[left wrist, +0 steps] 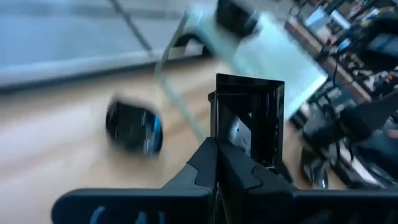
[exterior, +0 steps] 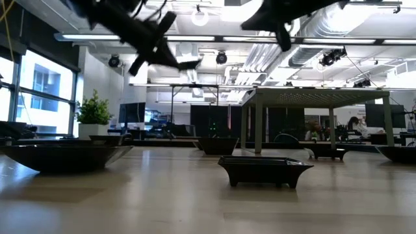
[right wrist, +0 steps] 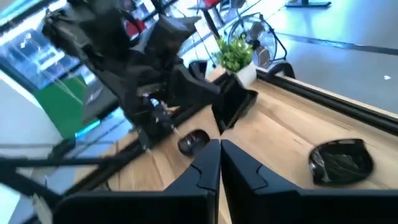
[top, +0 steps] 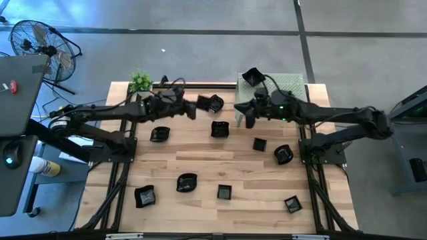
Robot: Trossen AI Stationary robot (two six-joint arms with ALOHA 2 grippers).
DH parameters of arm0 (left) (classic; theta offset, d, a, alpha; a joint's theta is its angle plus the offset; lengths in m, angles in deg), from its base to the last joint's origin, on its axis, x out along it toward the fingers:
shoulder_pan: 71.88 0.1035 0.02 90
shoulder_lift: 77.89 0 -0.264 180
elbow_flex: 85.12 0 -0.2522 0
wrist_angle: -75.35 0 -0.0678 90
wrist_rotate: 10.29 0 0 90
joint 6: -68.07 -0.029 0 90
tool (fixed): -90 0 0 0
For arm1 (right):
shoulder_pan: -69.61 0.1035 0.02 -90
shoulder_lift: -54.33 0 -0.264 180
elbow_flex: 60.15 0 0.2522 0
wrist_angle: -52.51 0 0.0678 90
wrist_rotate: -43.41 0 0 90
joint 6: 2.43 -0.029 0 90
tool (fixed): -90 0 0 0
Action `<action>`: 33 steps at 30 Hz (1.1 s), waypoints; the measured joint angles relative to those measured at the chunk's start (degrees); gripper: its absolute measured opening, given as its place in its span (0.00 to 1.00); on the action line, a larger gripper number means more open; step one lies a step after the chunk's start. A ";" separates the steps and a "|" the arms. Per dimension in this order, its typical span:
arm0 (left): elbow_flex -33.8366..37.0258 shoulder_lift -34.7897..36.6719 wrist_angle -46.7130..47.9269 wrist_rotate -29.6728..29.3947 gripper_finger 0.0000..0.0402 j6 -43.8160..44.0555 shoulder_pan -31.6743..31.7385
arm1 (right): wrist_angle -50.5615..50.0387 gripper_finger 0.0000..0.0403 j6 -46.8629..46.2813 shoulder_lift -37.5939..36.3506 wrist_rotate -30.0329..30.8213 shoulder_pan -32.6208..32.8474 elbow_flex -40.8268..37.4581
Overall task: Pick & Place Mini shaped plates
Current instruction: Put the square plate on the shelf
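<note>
black square plate (left wrist: 249,118) pinched edge-on in left gripper (top: 192,109), held up in air nr table's (top: 200,160) far edge, prob en route to green stand (top: 293,85). right gripper (top: 241,115) fingers together, empty, beside stand. other plates (top: 187,182) scattered across table.

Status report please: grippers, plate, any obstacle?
Left gripper shut on square plate, raised off table. Right gripper shut, empty, beside green stand. Grippers close together; possible crowding.

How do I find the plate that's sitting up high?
Look at the far right corner of the wooden table for the pale green stand. One black plate sits on top of it. No other plate is up there.
</note>
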 joint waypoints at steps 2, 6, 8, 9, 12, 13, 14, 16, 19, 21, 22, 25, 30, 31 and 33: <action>-2.46 -0.55 -0.92 -1.34 0.00 -2.88 0.00 | 3.52 0.05 -1.38 2.41 1.47 0.02 0.00; -5.58 -1.19 -3.30 -3.68 0.00 -7.60 0.00 | 7.37 0.12 -2.86 4.75 5.65 -0.44 0.00; -6.35 -1.20 -4.05 -4.23 0.00 -9.24 0.00 | 9.43 0.15 -2.79 4.91 7.01 -0.79 0.02; -6.46 -1.20 -4.85 -4.29 0.00 -10.13 0.00 | 10.25 0.16 -2.81 4.91 7.46 -0.90 0.02; -6.48 -1.18 -7.31 -4.30 0.00 -11.88 0.00 | 11.96 0.19 -2.57 4.89 8.81 -1.71 0.09; -6.48 -1.19 -7.99 -4.28 0.00 -12.28 0.00 | 12.83 0.19 -2.39 4.89 8.70 -2.06 0.09; -6.48 -1.20 -8.98 -4.12 0.00 -12.73 0.00 | 14.16 0.19 -2.25 4.92 8.34 -2.41 0.09; -6.48 -1.20 -10.59 -3.64 0.00 -13.34 0.00 | 16.96 0.19 -1.63 5.61 7.79 -2.71 0.29; -6.48 -1.20 -11.56 -3.40 0.00 -13.58 0.00 | 15.43 0.20 -0.45 7.53 7.65 -3.05 3.35; -6.48 -1.20 -11.79 -3.70 0.00 -13.60 0.00 | 12.39 0.20 0.77 9.46 7.48 -3.07 7.10; -6.48 -1.20 -11.73 -3.83 0.00 -13.62 0.00 | 9.62 0.20 1.09 10.27 7.91 -3.06 9.04; -6.48 -1.20 -11.78 -3.88 0.00 -13.60 0.00 | 3.10 0.20 1.86 12.83 8.87 -3.06 14.76; -6.48 -1.20 -11.82 -3.92 0.00 -13.60 0.00 | -1.63 0.20 2.27 16.12 7.47 -3.08 19.92; -6.48 -1.20 -11.85 -3.96 0.00 -13.64 0.00 | -2.35 0.20 2.19 16.61 7.38 -3.08 20.47; -6.48 -1.20 -12.02 -4.17 0.00 -14.39 0.00 | -2.23 0.20 1.82 17.33 7.17 -3.08 21.29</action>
